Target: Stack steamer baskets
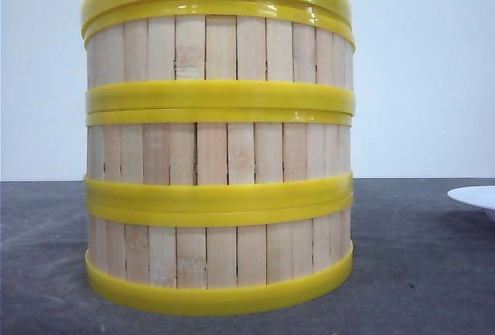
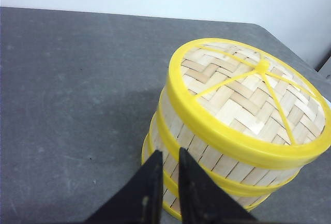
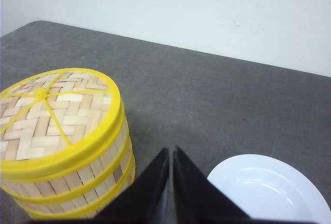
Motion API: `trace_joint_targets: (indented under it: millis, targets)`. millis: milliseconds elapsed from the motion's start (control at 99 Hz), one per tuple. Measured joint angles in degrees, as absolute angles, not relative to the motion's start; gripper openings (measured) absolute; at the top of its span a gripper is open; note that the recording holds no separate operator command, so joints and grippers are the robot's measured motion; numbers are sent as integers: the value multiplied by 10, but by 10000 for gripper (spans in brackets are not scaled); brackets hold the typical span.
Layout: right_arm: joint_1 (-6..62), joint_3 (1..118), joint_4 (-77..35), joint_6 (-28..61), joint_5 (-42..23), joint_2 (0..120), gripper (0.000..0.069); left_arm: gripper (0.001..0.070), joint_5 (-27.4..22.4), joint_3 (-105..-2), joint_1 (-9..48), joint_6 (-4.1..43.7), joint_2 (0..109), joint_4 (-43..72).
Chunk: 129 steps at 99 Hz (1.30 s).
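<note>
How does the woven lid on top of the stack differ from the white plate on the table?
The lid is woven pale bamboo with a yellow rim, yellow ribs and a centre knob; the plate is plain, smooth white. The lid sits raised atop the three stacked steamer baskets; the plate lies directly on the table, beside the stack and apart from it. Both are round, and neither gripper touches them.

The left gripper [image 2: 169,164] has its two black fingers almost together. The right gripper [image 3: 171,161] looks the same, holding nothing.
</note>
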<state>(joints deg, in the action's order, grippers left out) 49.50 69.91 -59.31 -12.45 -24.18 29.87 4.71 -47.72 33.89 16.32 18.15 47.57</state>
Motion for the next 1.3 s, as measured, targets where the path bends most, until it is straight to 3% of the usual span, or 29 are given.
trace_joint_targets:
  millis: [525,717,939,1131,1303]
  targets:
    - [495,699,-593,-124,-242,299,9,27,47,-477,339,161,182,476]
    - [495,699,-593,-124,-242,299,9,27,65,-477,334,128,182,475]
    - [495,699,-593,-124,-242,299,9,27,104,-436,239,105,180,427]
    - [495,699,-593,-124,-242,299,9,27,105,-328,136,88,162,344]
    - [495,699,-593,-124,-242,299,9,27,105,-220,87,55,117,229]
